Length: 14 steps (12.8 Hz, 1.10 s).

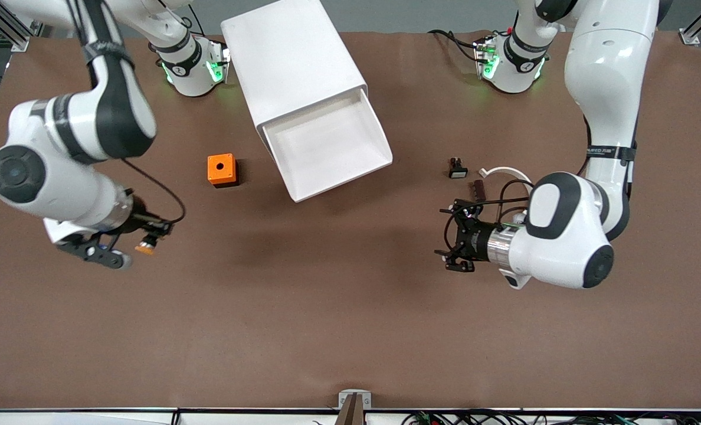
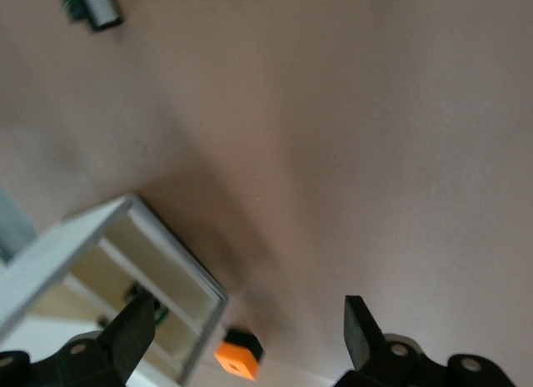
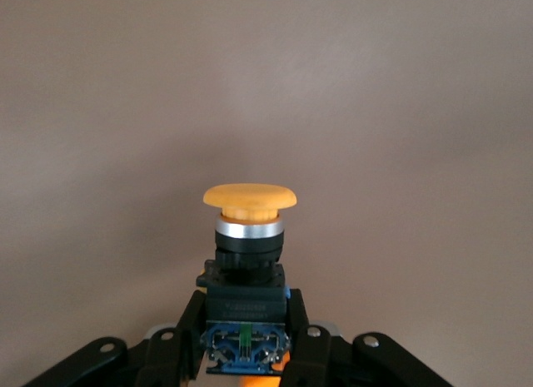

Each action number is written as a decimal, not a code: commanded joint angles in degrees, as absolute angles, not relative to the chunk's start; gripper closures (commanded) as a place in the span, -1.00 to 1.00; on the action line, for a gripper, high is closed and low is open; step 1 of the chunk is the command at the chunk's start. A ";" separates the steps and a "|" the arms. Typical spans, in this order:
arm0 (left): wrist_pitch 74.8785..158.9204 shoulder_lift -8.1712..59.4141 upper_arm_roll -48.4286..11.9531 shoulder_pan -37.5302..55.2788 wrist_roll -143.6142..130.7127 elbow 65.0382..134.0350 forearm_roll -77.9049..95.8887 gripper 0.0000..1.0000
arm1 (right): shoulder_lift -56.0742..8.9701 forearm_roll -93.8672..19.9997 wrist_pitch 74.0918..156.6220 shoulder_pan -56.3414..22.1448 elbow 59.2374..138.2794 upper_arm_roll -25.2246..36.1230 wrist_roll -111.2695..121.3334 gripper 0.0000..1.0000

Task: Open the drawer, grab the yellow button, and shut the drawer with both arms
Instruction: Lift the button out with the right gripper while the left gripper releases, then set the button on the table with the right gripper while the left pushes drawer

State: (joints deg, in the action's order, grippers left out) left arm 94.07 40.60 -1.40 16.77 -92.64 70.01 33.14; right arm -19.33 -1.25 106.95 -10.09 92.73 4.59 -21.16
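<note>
The white cabinet (image 1: pixel 291 59) lies mid-table with its uppermost drawer (image 1: pixel 327 147) pulled out; the tray looks empty. My right gripper (image 1: pixel 141 241) is over bare table toward the right arm's end and is shut on the button (image 1: pixel 146 248). In the right wrist view the fingers (image 3: pixel 304 341) clamp the button's dark bluish body, and its orange cap (image 3: pixel 250 197) points away from the gripper (image 3: pixel 246 320). My left gripper (image 1: pixel 443 232) is open and empty over the table toward the left arm's end. In the left wrist view (image 2: pixel 250 320) it faces the drawer's corner (image 2: pixel 166 262).
An orange cube with a round hole (image 1: pixel 221 169) sits beside the drawer toward the right arm's end and also shows in the left wrist view (image 2: pixel 236 355). A small black part with a white face (image 1: pixel 457 168), a dark strip (image 1: pixel 478 188) and a white cable (image 1: pixel 504 172) lie near the left gripper.
</note>
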 commanded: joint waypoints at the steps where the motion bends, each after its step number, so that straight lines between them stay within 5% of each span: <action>1: 98.51 38.59 -0.96 19.68 -87.20 70.58 30.16 -1.00 | -20.20 0.43 116.52 -3.28 99.13 3.16 -10.93 1.00; 5: 100.89 36.22 -1.05 29.86 -75.51 71.45 12.61 -1.00 | -27.58 1.23 127.50 6.39 99.76 3.16 3.57 1.00; 14: 111.16 33.83 -10.36 31.29 -67.06 75.32 6.94 -1.00 | -38.23 0.97 136.93 13.27 99.23 3.08 6.77 1.00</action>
State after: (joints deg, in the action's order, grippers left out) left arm 108.11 36.08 -8.45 31.67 -68.06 72.43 8.26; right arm -37.67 0.39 137.05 12.07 100.20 4.35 6.35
